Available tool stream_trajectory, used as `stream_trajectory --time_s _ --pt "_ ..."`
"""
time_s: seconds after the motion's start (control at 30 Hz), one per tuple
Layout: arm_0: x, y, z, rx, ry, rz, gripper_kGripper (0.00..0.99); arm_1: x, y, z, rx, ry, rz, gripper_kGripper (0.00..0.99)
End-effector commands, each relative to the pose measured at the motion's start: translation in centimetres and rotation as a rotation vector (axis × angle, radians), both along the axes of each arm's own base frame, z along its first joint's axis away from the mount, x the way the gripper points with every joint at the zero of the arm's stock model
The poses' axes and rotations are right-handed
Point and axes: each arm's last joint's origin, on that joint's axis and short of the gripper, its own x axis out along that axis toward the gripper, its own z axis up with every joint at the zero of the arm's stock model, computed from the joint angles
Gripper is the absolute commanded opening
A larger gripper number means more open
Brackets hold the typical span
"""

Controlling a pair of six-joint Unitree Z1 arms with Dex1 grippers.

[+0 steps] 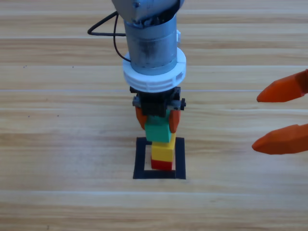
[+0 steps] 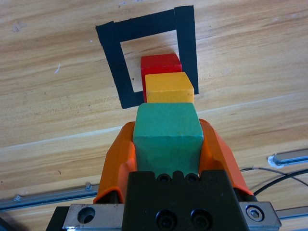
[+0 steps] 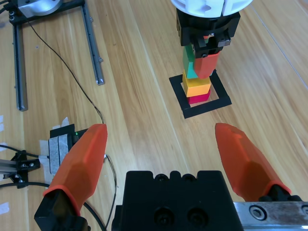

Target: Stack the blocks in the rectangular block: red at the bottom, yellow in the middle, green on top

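Small matte red cube (image 2: 160, 64): inside the flat black tape outline (image 1: 140, 159), toward its right side, on bare wood.
Small matte yellow cube (image 2: 168, 87): stacked on the red.
Small teal-green cube (image 2: 167, 129): clamped between the left gripper (image 1: 158, 120)'s orange jaws, at or just above the yellow's top; contact cannot be confirmed.
Handling: square green's edges to the yellow, seat it flat, then release straight. A cube has no long axis; faces sit roughly parallel with the tape.
Right gripper (image 1: 276, 115): jaws spread, empty, waiting at the right edge.
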Motion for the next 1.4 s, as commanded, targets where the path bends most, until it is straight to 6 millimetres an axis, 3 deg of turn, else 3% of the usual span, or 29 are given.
stream_trajectory --time_s 0.03,0.73,1.4 --pt "-0.7 -1.8 -2.0 0.035 0.020 -0.023 0.000 -0.6 -0.8 0.0 0.006 -0.027 -0.017 0.989" --pt "-0.4 -2.3 -3.2 0.060 0.021 -0.025 0.000 -0.8 -0.9 0.1 0.011 -0.031 -0.016 0.989" --pt "-0.3 -2.2 -3.1 0.065 0.011 -0.022 0.000 -0.9 -1.0 0.0 0.010 -0.029 -0.017 0.989"
